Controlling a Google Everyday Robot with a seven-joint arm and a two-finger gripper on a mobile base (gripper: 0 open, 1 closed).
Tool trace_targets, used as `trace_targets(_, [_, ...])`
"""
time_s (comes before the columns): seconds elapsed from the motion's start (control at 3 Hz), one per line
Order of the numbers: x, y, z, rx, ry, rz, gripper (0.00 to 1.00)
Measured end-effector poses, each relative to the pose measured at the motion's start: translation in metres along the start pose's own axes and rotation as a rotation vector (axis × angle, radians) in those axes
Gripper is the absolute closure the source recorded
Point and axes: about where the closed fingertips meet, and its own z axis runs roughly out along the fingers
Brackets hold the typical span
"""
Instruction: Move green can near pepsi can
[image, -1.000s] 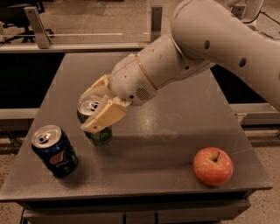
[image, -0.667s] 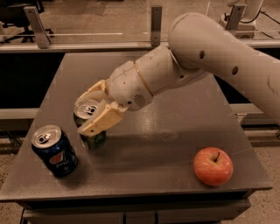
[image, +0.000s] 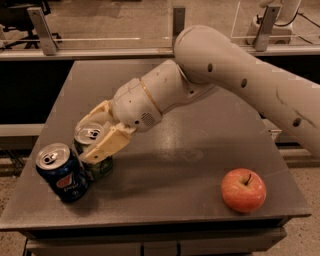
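Camera view: a grey table (image: 200, 145), seen from its front edge.
Pepsi can (image: 62, 174): upright at the table's front left corner.
Green can (image: 88, 133): upright just right of the pepsi can and a little behind it; the two seem to touch, though shadow hides the gap.
Gripper (image: 87, 143): at the green can, its tan fingers (image: 107, 142) opening at the can's sides, one across the front, one behind the rim.
Arm (image: 225, 65): white, running up and right from the gripper.
Apple (image: 243, 190): front right, well apart from both cans.
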Motion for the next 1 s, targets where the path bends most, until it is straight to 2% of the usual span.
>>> trace_targets(0.67, [-0.0028, 0.0019, 0.0035, -0.008, 0.002, -0.005, 0.12])
trace_targets(1.0, [-0.0040, 0.0027, 0.0048, -0.011, 0.003, -0.008, 0.00])
